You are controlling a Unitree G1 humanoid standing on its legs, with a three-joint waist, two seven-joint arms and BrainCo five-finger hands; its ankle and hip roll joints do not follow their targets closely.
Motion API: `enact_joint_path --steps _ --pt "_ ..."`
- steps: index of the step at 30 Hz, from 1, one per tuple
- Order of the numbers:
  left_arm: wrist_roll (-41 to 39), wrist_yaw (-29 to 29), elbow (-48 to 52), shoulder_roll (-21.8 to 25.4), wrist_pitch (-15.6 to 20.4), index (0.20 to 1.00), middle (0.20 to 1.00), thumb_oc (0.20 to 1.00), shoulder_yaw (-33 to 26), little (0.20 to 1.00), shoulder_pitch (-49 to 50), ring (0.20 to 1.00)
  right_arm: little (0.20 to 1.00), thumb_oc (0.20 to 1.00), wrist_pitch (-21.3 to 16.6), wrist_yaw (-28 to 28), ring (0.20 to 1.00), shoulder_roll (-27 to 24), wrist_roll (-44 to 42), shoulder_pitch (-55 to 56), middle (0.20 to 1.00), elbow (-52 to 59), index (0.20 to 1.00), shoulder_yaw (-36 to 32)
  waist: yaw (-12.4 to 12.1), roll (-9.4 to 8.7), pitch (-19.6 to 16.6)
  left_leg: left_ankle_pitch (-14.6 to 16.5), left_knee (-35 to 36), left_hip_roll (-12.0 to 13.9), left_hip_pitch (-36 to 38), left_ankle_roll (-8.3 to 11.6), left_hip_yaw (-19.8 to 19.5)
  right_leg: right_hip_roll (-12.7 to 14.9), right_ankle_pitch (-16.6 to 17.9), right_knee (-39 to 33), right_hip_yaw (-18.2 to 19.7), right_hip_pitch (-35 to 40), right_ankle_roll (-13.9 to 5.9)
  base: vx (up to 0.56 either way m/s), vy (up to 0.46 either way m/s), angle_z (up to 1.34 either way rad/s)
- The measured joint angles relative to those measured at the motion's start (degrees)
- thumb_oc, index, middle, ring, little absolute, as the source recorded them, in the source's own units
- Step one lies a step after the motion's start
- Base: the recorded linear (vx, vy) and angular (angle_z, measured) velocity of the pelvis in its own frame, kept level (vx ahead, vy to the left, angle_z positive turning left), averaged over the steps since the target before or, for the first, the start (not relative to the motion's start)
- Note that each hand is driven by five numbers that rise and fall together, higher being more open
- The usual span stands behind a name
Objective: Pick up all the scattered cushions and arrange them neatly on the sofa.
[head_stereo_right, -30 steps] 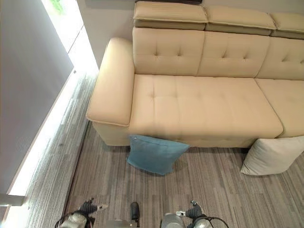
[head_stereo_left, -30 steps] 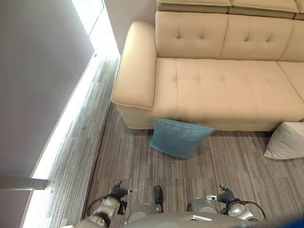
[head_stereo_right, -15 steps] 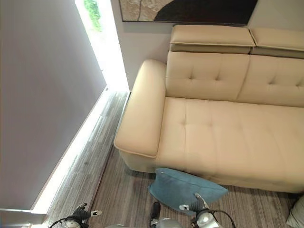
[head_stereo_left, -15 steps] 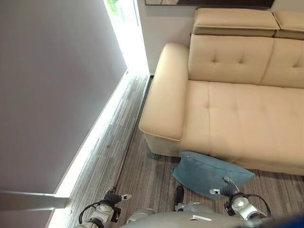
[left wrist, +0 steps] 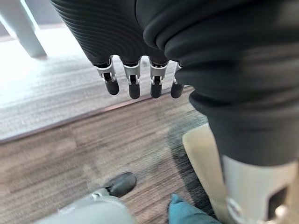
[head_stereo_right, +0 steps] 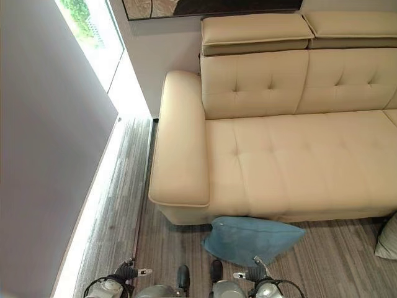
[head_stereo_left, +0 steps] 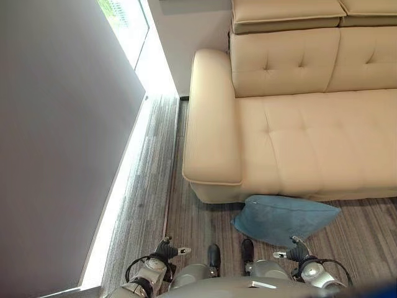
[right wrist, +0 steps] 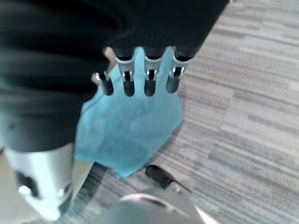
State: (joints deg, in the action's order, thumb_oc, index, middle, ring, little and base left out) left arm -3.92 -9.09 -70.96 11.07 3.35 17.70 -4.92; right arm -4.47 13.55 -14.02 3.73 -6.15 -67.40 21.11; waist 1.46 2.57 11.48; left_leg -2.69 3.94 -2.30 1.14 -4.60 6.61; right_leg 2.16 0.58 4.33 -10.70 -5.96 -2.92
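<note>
A blue cushion (head_stereo_left: 283, 218) lies on the grey carpet, leaning against the front of the beige sofa (head_stereo_left: 291, 136) near its left armrest (head_stereo_left: 211, 118). A white cushion (head_stereo_right: 389, 239) peeks in on the floor at the far right. My left hand (head_stereo_left: 163, 251) hangs low over the carpet, left of the blue cushion, fingers (left wrist: 134, 85) straight and holding nothing. My right hand (head_stereo_left: 297, 251) hangs just above the cushion's near edge, fingers (right wrist: 149, 84) straight, with the blue cushion (right wrist: 131, 126) below them and apart from them.
A grey wall (head_stereo_left: 56, 136) runs along the left, with a bright window strip (head_stereo_left: 133, 37) at the floor line toward the back. A dark picture (head_stereo_right: 205, 6) hangs above the sofa. Open carpet (head_stereo_left: 149, 186) lies between wall and armrest.
The whole picture has shifted, so the camera has moved; the sofa and blue cushion lie as before. Both hands still hang low with straight fingers.
</note>
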Motion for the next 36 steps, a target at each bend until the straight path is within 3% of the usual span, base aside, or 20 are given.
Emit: enact_joint_path --steps 2,4,5,6,8,9,11,12,14,15,17,18,20,22,23,24,27,29,32,36 --pt "0.0 0.0 -0.2 0.7 -0.3 1.000 1.000 1.000 -0.6 1.000 0.0 1.000 1.000 1.000 0.0 -0.1 1.000 0.1 0.7 -1.0 1.000 0.2 1.000 0.4 -1.1 -0.12 0.4 0.6 -0.2 0.4 -0.1 -0.57 1.8 3.5 -1.6 6.3 -4.3 -2.7 -1.08 0.00 -0.063 -0.49" --pt "0.0 0.0 -0.1 1.7 -0.2 1.000 1.000 1.000 -2.2 1.000 0.3 1.000 1.000 1.000 -0.1 -0.2 1.000 0.3 2.1 -1.3 1.000 0.3 1.000 1.1 -1.9 -0.85 0.2 1.3 0.0 0.2 0.3 0.03 1.7 8.8 -1.6 7.1 -4.3 -2.0 -1.46 0.04 -0.144 -0.15" --pt "0.1 -0.1 -0.1 2.2 -0.3 1.000 1.000 1.000 -2.5 1.000 0.0 1.000 1.000 1.000 -0.1 -0.3 1.000 0.5 2.1 -1.4 1.000 0.2 1.000 1.1 -2.0 -1.12 0.4 1.2 -0.1 0.4 0.4 0.20 2.0 10.1 -1.5 6.4 -3.9 -1.3 -1.81 0.07 -0.257 -0.09" --pt "0.1 -0.1 -0.4 2.7 -0.3 1.000 1.000 1.000 -2.5 1.000 0.1 1.000 1.000 1.000 0.1 -0.4 1.000 0.6 2.1 -1.4 1.000 0.0 1.000 1.1 -2.1 -1.40 0.4 1.2 -0.1 0.4 0.7 0.26 2.1 12.1 -1.3 5.3 -2.2 0.2 -4.17 0.06 -0.269 -0.12" --pt "0.1 -0.2 -1.3 3.7 -0.3 1.000 1.000 1.000 -2.6 1.000 1.2 1.000 1.000 1.000 0.4 -0.5 1.000 1.3 2.2 -2.6 1.000 0.2 1.000 1.3 -2.4 -2.43 -0.1 1.2 -0.2 1.3 0.8 1.42 2.5 16.2 0.7 -1.0 -0.8 2.6 -6.80 0.05 -0.345 -0.23" --pt "0.1 -0.2 -1.3 4.0 -0.3 1.000 1.000 1.000 -2.6 1.000 1.3 1.000 1.000 1.000 0.5 -0.5 1.000 1.7 2.2 -2.8 1.000 0.2 1.000 1.3 -2.5 -2.88 -0.3 1.1 -0.1 1.8 0.8 2.38 2.6 16.5 1.6 -2.4 -1.3 3.2 -6.67 0.08 -0.356 -0.11" --pt "0.1 -0.2 -1.3 5.0 -0.3 1.000 1.000 1.000 -2.6 1.000 1.8 1.000 1.000 1.000 0.5 -0.6 1.000 2.7 2.2 -2.6 1.000 0.5 1.000 2.0 -2.8 -5.17 -1.4 0.9 0.0 2.5 1.1 4.94 2.7 16.0 3.5 -4.5 -2.7 4.3 -5.93 0.13 -0.313 -0.01" --pt "0.1 -0.6 -1.3 4.1 -0.4 1.000 1.000 1.000 -2.8 1.000 2.0 1.000 1.000 1.000 0.6 -0.7 1.000 2.2 2.2 -2.7 1.000 0.4 1.000 2.1 -2.7 -4.19 -1.4 0.7 0.2 4.2 1.9 6.31 2.2 13.9 4.1 -5.7 -2.8 5.6 -6.63 0.12 -0.267 -0.11" --pt "0.0 -0.9 -1.1 1.9 -0.2 1.000 1.000 1.000 -2.8 1.000 3.7 1.000 1.000 1.000 0.7 -0.6 1.000 0.5 2.2 -2.0 1.000 0.7 1.000 2.1 -2.4 -1.98 -3.2 1.0 -1.2 8.8 1.7 8.43 1.7 8.7 3.7 -8.6 -3.0 7.6 -4.89 0.08 -0.288 -0.12" --pt "0.0 -0.9 -1.0 0.9 -0.1 1.000 1.000 1.000 -2.8 1.000 3.8 1.000 1.000 1.000 0.7 -0.6 1.000 -0.4 2.2 -1.7 1.000 0.8 1.000 2.1 -2.5 -1.13 -3.6 0.8 -2.2 10.0 1.4 8.70 1.4 7.5 3.9 -9.5 -3.3 8.4 -4.02 0.04 -0.384 0.25" --pt "-0.1 -0.8 0.0 -0.1 -0.1 1.000 1.000 1.000 -1.3 1.000 1.0 1.000 1.000 1.000 0.5 -0.4 1.000 -2.6 2.1 -0.2 1.000 1.4 1.000 1.8 -1.5 -0.68 -4.0 -1.6 -7.7 12.7 -4.7 10.94 -3.0 4.7 2.5 -9.6 -6.2 8.0 -1.73 -0.02 -0.343 0.64" --pt "-0.1 -0.8 0.4 0.0 0.1 1.000 1.000 1.000 -1.4 1.000 0.0 1.000 1.000 1.000 0.7 -0.3 1.000 -2.9 2.1 -0.2 1.000 1.2 1.000 1.9 -2.0 -1.24 -3.6 -4.2 -7.2 13.0 -5.3 10.94 -3.1 4.2 2.5 -9.7 -6.6 7.4 -0.49 0.00 -0.222 0.60" --pt "-1.9 -0.8 1.8 -0.7 0.1 1.000 1.000 1.000 -0.7 1.000 -1.4 1.000 1.000 1.000 0.7 0.1 1.000 -3.5 2.1 -0.2 1.000 1.2 1.000 1.4 -1.6 -1.56 -3.0 -8.7 -9.0 13.8 -7.9 13.78 -4.4 2.9 1.4 -9.9 -7.9 7.5 1.49 0.04 -0.152 0.36" --pt "-2.4 -0.4 2.5 -2.4 0.3 1.000 1.000 1.000 0.0 1.000 -1.8 1.000 1.000 1.000 0.4 0.2 1.000 -3.8 1.9 -0.1 1.000 1.2 1.000 1.1 -1.2 -1.11 -1.7 -13.0 -9.5 14.4 -8.6 14.78 -4.7 1.5 0.4 -10.0 -7.9 8.4 3.27 0.06 -0.077 0.28" --pt "-2.4 -0.4 2.5 -2.4 0.3 1.000 1.000 1.000 0.0 1.000 -1.8 1.000 1.000 1.000 0.4 0.2 1.000 -3.8 1.9 -0.1 1.000 1.2 1.000 1.1 -1.2 -1.11 -1.7 -13.0 -9.5 14.4 -8.6 14.78 -4.7 1.5 0.4 -10.0 -7.9 8.4 3.27 0.07 -0.023 0.24" --pt "-3.6 0.4 2.6 -3.1 0.7 1.000 1.000 1.000 0.5 1.000 -2.3 1.000 1.000 1.000 0.4 0.3 1.000 -4.0 1.1 -0.2 1.000 0.5 1.000 1.3 -1.0 -1.23 -1.0 -8.4 -9.5 10.4 -9.2 14.53 -5.7 2.0 0.0 -10.0 -7.9 7.8 3.90 0.09 0.035 0.04" --pt "-4.5 0.4 2.3 -3.1 0.8 1.000 1.000 1.000 -0.1 1.000 -2.0 1.000 1.000 1.000 0.6 0.3 1.000 -3.7 0.8 -0.1 1.000 -0.5 1.000 1.0 -1.0 -0.70 -0.7 -6.1 -5.1 4.6 -8.9 11.57 -5.4 1.3 0.2 -9.9 -7.6 7.2 4.36 0.08 0.083 -0.05" --pt "-4.6 0.4 2.3 -2.6 0.8 1.000 1.000 1.000 -0.4 1.000 -1.6 1.000 1.000 1.000 0.5 0.3 1.000 -2.8 0.5 -0.2 1.000 -0.5 1.000 0.4 -1.1 -0.45 -0.7 -5.9 -1.8 4.2 -7.1 10.58 -5.6 -0.3 0.4 -9.9 -6.7 7.3 4.15 0.10 0.102 -0.42" --pt "-4.7 0.4 2.2 -2.4 0.8 1.000 1.000 1.000 -0.9 1.000 -1.3 1.000 1.000 1.000 0.3 0.4 1.000 -2.2 -0.3 -0.1 1.000 0.0 1.000 -0.5 -0.9 -0.46 -0.3 -2.9 0.4 4.5 -4.1 6.02 -5.2 -1.0 0.3 -9.6 -4.9 8.2 3.64 0.11 0.110 -0.32" --pt "-5.1 0.0 0.8 -0.7 0.5 1.000 1.000 1.000 -2.1 1.000 -2.2 1.000 1.000 1.000 0.3 0.5 1.000 -0.4 -0.7 -0.5 1.000 0.1 1.000 -1.8 -1.0 -1.66 -0.3 -2.0 1.1 3.0 -3.0 4.54 -3.2 0.8 0.4 -9.2 -3.3 8.0 2.64 0.04 0.087 -0.23"
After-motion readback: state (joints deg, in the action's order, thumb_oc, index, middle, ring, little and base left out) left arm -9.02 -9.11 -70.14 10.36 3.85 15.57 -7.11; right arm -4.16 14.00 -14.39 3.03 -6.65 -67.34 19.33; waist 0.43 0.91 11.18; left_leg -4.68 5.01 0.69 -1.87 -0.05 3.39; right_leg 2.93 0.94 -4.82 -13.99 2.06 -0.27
